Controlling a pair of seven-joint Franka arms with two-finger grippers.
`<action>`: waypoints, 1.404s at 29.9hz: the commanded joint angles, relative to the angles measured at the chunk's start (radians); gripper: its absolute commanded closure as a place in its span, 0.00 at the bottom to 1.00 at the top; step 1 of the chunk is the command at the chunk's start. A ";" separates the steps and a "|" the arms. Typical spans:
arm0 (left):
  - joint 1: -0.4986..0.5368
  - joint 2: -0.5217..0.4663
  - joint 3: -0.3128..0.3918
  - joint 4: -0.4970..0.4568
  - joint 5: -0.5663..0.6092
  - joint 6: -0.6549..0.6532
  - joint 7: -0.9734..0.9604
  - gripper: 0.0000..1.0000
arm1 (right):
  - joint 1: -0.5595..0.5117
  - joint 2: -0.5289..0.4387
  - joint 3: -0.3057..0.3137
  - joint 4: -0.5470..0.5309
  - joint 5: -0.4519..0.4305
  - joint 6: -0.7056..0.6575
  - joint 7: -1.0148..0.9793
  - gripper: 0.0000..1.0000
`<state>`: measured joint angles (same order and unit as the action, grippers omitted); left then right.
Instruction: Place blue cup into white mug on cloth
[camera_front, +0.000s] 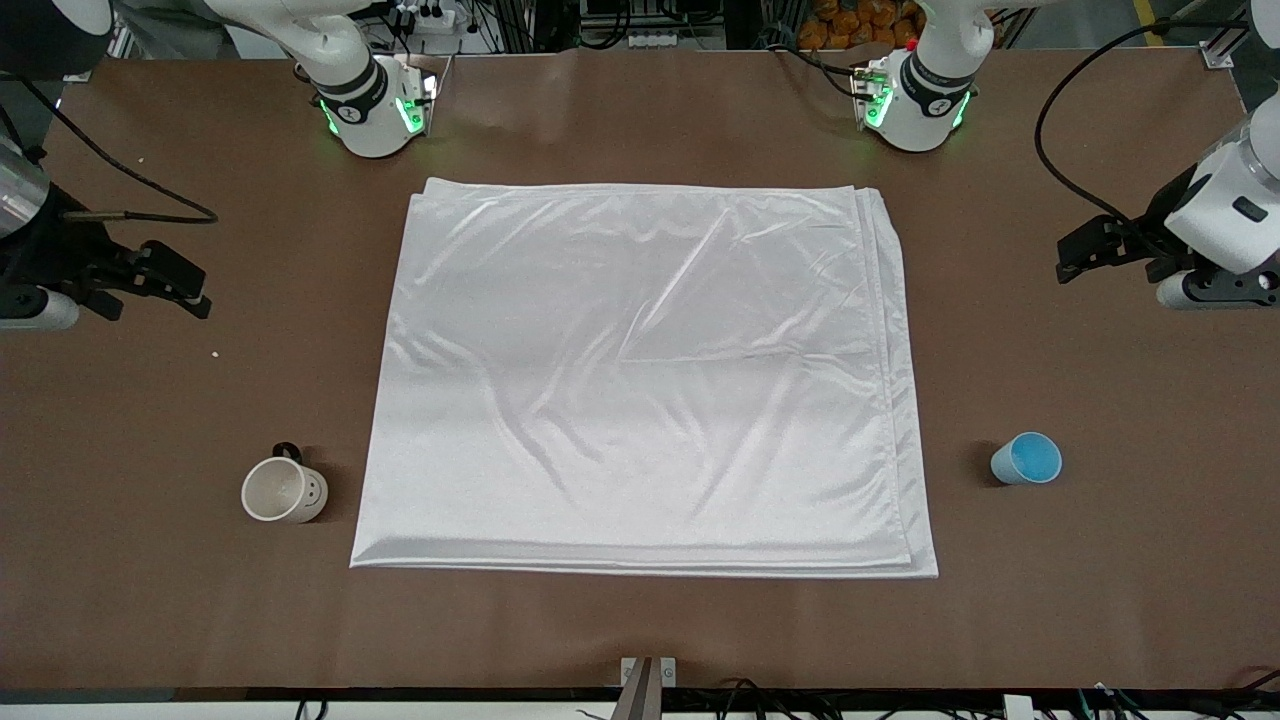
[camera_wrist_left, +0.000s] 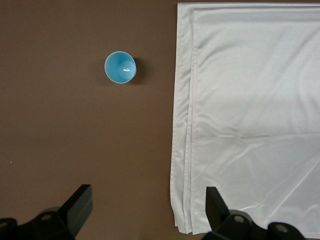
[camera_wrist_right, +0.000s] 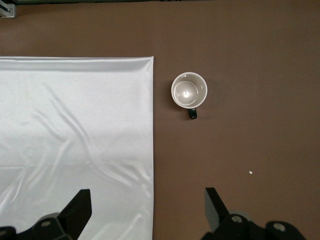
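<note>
The blue cup (camera_front: 1027, 459), small, tapered and handleless with a brighter blue inside, stands upright on the bare table (camera_front: 640, 620) toward the left arm's end, apart from the cloth (camera_front: 640, 380). The white mug (camera_front: 285, 489), off-white with a black handle, stands toward the right arm's end beside the cloth's corner. The left gripper (camera_wrist_left: 148, 207) and right gripper (camera_wrist_right: 147, 207) hover wide open, empty, over their ends.
</note>
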<state>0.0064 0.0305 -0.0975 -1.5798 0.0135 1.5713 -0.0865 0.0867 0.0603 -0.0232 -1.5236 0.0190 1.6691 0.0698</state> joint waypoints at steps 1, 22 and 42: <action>-0.006 -0.015 0.002 -0.012 0.025 0.004 0.002 0.00 | 0.002 -0.004 -0.001 -0.001 0.007 -0.006 -0.010 0.00; 0.044 0.149 0.010 0.001 0.072 0.098 0.011 0.00 | -0.041 0.070 -0.006 -0.033 0.006 0.077 -0.013 0.00; 0.086 0.377 0.035 0.003 0.095 0.368 0.074 0.00 | -0.134 0.340 -0.006 -0.076 0.007 0.285 -0.053 0.00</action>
<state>0.0920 0.3543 -0.0809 -1.5947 0.0675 1.8922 -0.0316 -0.0254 0.3289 -0.0370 -1.6009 0.0189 1.9042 0.0252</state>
